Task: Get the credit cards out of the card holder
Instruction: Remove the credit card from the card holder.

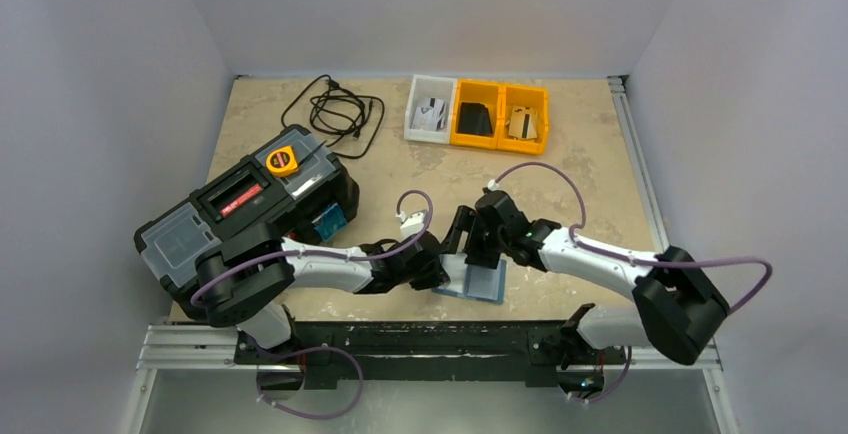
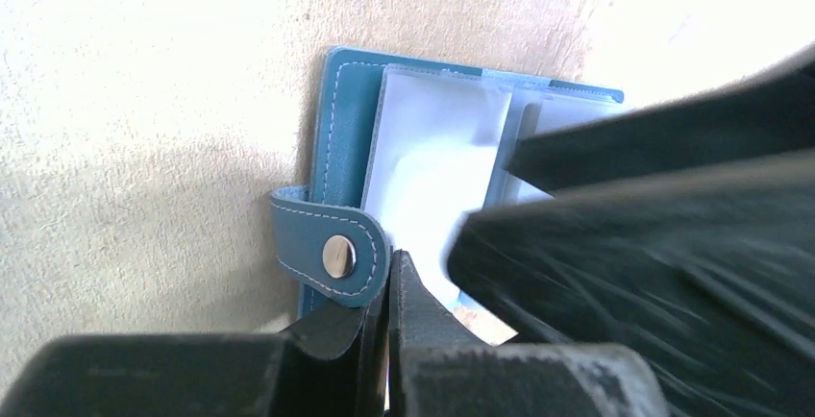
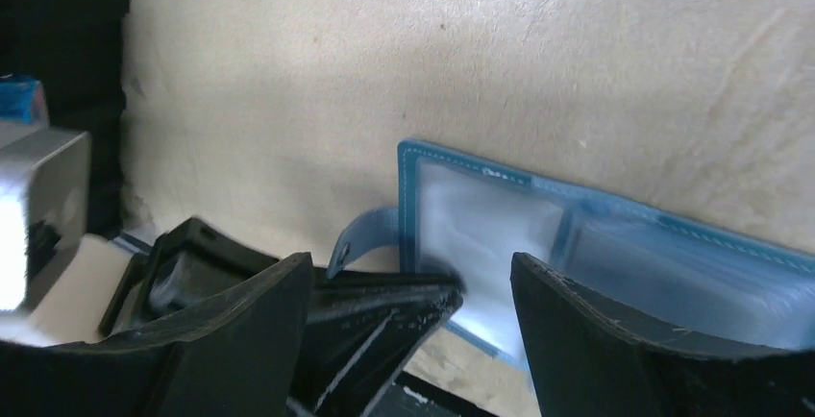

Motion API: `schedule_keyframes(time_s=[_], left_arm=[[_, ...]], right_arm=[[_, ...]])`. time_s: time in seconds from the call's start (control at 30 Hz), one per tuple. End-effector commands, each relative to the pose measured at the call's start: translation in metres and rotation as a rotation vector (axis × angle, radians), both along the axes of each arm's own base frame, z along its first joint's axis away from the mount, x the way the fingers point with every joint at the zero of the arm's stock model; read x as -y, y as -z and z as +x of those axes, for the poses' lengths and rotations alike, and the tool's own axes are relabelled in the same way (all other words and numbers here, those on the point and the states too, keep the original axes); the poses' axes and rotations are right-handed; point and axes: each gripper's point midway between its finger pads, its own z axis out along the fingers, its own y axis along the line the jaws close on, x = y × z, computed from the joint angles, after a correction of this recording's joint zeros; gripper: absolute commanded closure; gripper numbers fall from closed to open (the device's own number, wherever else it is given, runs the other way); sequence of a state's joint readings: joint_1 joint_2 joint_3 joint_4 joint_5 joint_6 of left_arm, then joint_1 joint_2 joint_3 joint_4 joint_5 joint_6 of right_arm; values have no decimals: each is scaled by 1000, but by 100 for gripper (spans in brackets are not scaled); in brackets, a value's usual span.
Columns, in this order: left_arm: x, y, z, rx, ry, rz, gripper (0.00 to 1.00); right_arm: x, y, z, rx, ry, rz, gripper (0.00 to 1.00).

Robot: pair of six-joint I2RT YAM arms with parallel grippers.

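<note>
The card holder (image 1: 486, 282) lies open near the table's front edge, light blue inside with clear pockets (image 2: 432, 158). Its snap strap (image 2: 332, 252) sticks out at the left. My left gripper (image 1: 440, 274) is shut, its tips (image 2: 392, 271) pressed together at the holder's edge beside the strap. My right gripper (image 1: 468, 246) is open just above the holder (image 3: 596, 234), its fingers (image 3: 596, 331) either side of the left gripper's tips. I cannot tell whether the pockets hold a card. A pale card (image 1: 430, 114), a black card (image 1: 473, 119) and a tan card (image 1: 520, 122) lie in the back bins.
A large black toolbox (image 1: 240, 216) with a yellow tape measure (image 1: 282, 161) on it stands at the left. A coiled black cable (image 1: 335, 109) lies at the back left. A white bin (image 1: 416, 126) and two yellow bins (image 1: 500, 139) stand at the back. A metal rail (image 1: 420, 334) runs along the front.
</note>
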State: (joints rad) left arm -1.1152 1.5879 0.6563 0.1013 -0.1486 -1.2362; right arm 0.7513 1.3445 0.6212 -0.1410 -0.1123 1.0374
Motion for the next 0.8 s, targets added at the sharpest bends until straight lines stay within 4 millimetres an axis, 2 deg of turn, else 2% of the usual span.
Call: schedule_keyframes(time_s=[0.0,0.13,0.3,0.53,0.77], left_arm=[[-21,24,-9,-82,-75,129,100],[-22,28,-14,-119,-90,145,100],[-22,26,-17,-128,-86,154,100],[-25,24,-19,-126,-79,164,100],[-24,25,-19,-125,-72,172,100]], right_arm=[[22,-25,0,70,29,-49,24],[43,-23,-15,68,51,-80,23],[65,-9,-29,51,91,-121,23],[73,-1,-36,36,110,-133,27],[70,2,-36,29,102,-123,28]])
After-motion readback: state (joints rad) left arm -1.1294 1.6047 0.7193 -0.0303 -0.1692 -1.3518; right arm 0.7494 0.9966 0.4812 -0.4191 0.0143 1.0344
